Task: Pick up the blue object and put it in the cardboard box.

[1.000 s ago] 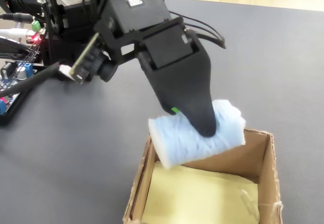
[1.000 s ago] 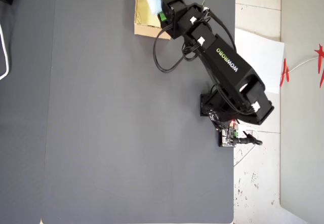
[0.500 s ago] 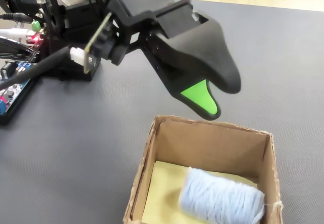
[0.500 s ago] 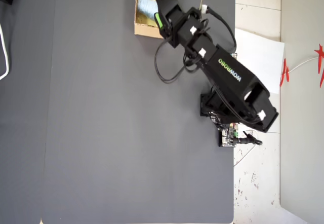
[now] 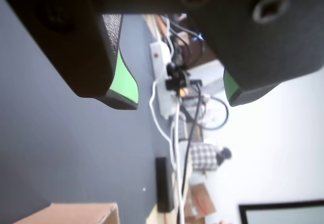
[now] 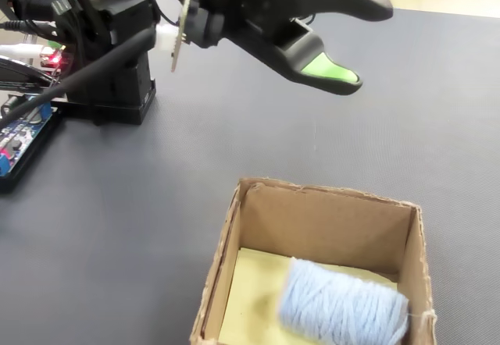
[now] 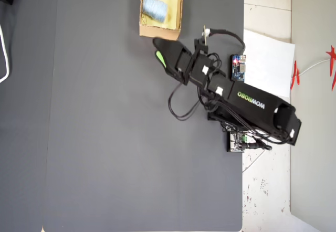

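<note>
Inside the box (image 6: 234, 236) lies the yarn (image 6: 340, 306); our gripper (image 5: 179, 95) hangs spread, empty; we should retreat high, clear of its rim.

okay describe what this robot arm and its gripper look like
The arm is matte black and blocky, with white WOWROBO lettering, small white labels and black cables looping beside it. The gripper has two broad, tapering black fingers with bright green inner pads.
</note>
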Action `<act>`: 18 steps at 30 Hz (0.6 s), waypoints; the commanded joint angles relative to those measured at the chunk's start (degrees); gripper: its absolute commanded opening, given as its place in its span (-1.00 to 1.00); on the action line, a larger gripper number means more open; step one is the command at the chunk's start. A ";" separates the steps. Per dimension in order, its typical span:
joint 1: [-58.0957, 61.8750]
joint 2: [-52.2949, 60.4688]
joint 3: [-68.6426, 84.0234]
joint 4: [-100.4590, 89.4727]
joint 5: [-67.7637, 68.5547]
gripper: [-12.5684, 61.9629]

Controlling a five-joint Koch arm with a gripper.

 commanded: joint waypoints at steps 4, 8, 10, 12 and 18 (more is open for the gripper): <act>-3.87 4.57 3.16 -6.15 2.64 0.24; -8.26 8.09 8.61 -5.19 3.87 0.24; -10.90 8.79 10.99 -4.48 4.04 0.24; -12.83 8.88 12.66 -4.48 4.04 0.24; -17.75 8.88 17.93 -4.22 4.04 0.25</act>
